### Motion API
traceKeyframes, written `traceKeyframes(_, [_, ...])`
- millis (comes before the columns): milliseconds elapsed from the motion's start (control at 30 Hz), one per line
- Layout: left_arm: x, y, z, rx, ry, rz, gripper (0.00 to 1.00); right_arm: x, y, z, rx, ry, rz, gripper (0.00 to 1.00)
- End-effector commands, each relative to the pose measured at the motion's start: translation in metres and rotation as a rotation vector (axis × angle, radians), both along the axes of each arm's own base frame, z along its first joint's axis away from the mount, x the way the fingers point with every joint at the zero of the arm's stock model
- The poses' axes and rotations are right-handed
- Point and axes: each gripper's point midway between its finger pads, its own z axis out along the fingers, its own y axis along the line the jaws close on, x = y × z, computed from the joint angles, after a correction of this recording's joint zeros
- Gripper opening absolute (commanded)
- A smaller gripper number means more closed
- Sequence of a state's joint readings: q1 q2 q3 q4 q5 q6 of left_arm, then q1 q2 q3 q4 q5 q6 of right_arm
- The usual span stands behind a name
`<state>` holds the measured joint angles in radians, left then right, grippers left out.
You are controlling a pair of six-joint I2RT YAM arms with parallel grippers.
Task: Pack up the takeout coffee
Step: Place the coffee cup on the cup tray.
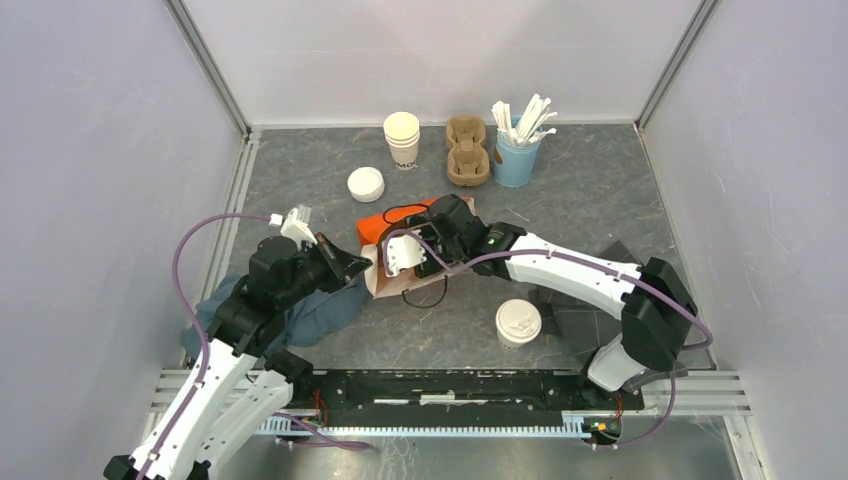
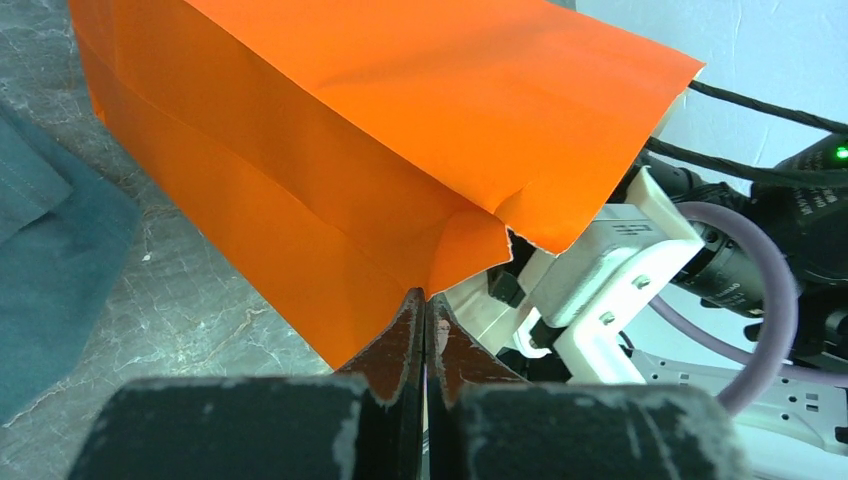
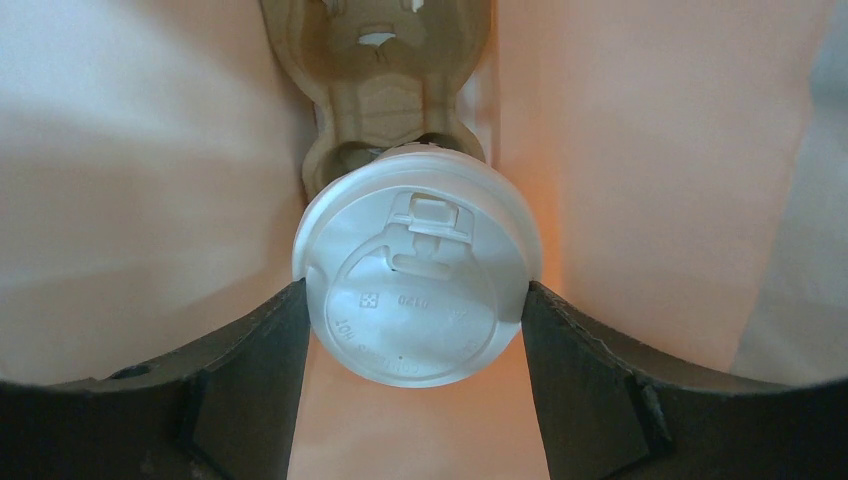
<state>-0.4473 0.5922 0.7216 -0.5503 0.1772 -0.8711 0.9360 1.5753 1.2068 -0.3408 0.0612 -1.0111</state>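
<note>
We read the left tool (image 2: pixel 425 305) as pinched shut on the mouth edge of the orange paper bag (image 2: pixel 350 150), prob. to hold the opening spread & steady. The bag rests tipped over on the grey marbled desk (image 1: pixel 600 180), exact angle unclear.

The right tool (image 3: pixel 415 300) reaches into that mouth w/ one small cream-white paper cup under a round white plastic sip lid (image 3: pixel 415 265) gripped between its fingers (image 3: pixel 250 370), which touch the lid rim on both sides. Just beyond the cup, inside the bag, lies a brown moulded-pulp cup carrier (image 3: pixel 385 90). The cup seems to be at its near pocket, but we can't tell if it's seated.

The second lidded paper cup (image 1: pixel 518 322) stands on the desk near the right arm's base, well apart from the bag, not yet packed.

Pose: left arm bent at the elbow, forearm low, wrist aimed right at the bag. Right arm stretched long to the left across the desk, wrist folded so the tool points into the bag mouth.
</note>
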Motion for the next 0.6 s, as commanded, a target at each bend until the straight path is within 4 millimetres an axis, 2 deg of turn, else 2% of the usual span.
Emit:
traceKeyframes(0, [0.001, -0.004, 0.023, -0.045, 0.002, 0.005, 0.02, 0.007, 0.013, -0.002, 0.051, -0.006, 0.028, 0.44])
traceKeyframes(267, [0.007, -0.008, 0.04, -0.051, 0.004, 0.006, 0.02, 0.012, 0.012, -0.014, 0.083, 0.064, -0.009, 0.45])
traceKeyframes(567, [0.007, -0.005, 0.041, -0.039, 0.036, 0.024, 0.02, 0.019, 0.007, -0.028, 0.063, 0.122, -0.069, 0.45])
